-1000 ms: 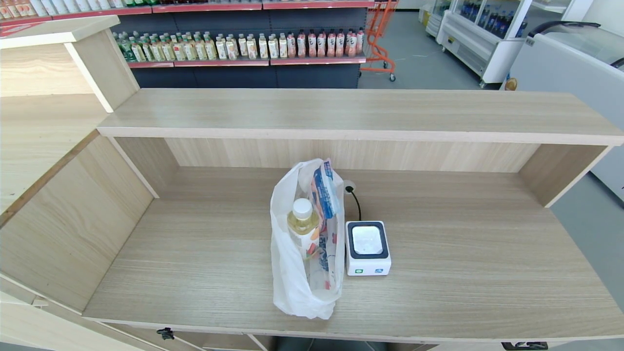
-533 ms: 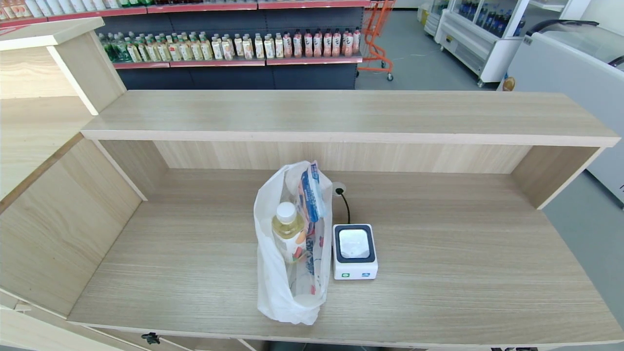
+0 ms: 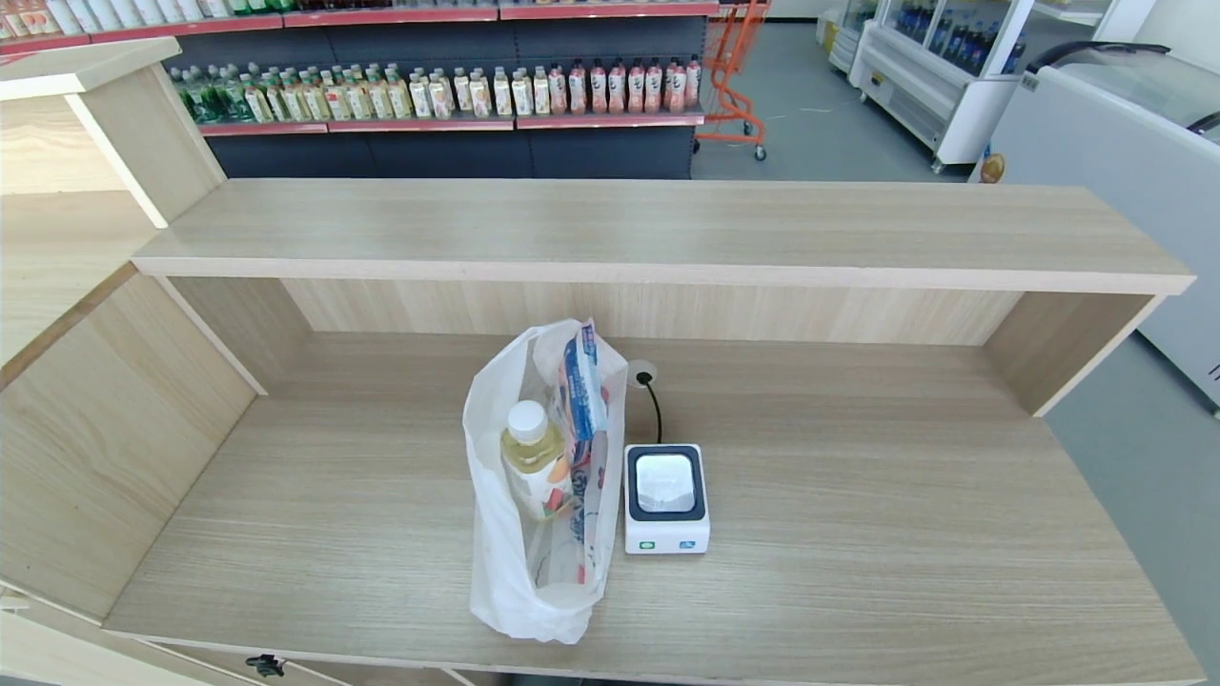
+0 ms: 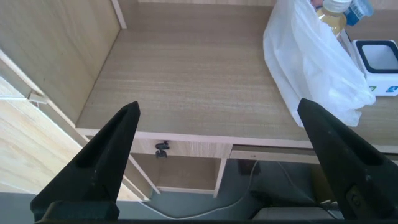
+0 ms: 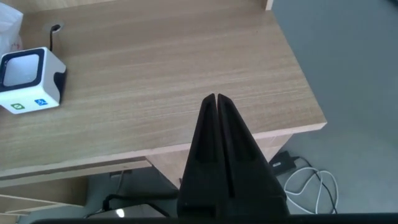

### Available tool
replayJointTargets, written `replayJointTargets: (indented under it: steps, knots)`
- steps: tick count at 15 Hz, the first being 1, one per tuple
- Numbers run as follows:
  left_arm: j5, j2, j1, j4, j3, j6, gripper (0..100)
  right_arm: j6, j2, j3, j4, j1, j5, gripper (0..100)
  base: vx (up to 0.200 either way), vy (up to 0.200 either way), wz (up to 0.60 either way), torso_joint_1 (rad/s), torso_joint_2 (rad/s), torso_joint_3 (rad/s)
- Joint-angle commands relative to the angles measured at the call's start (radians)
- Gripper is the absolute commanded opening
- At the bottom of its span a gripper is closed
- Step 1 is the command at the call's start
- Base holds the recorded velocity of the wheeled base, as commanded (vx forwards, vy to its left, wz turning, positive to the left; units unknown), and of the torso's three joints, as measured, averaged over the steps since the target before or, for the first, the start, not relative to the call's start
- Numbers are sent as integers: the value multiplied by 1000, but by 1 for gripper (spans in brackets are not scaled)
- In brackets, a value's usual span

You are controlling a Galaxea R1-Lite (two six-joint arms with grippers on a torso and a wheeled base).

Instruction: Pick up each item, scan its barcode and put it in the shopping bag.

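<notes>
The white shopping bag [image 3: 496, 572] stands open near the middle of the bench [image 3: 858, 534], holding an upright bottle [image 3: 526, 448] and, at the bottle's 1 o'clock, a blue packet [image 3: 579, 386]. The scanner [image 3: 665, 495] sits just beside the bag at its 3 o'clock. The left claw [image 4: 219, 107] is spread wide over the bench's near edge around the bag's 7 o'clock, while the right claw [image 5: 216, 98] is pressed closed and empty around the scanner's 4 o'clock.

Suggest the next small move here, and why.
Likely just pan the head to check for further items, arms left where they are. The bottle and packet already stand inside the shopping bag beside the scanner; the left gripper is open, the right gripper shut, both holding nothing.
</notes>
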Motion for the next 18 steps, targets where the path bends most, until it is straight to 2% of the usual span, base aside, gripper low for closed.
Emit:
replayJointTargets:
  steps: [1, 18]
  knots:
    - [0, -1, 0, 0, 0, -2, 100, 0, 3, 0, 0, 0, 0, 0, 0, 0, 0, 0, 0, 0]
    - [0, -1, -2, 0, 0, 0, 100, 0, 3, 0, 0, 0, 0, 0, 0, 0, 0, 0, 0, 0]
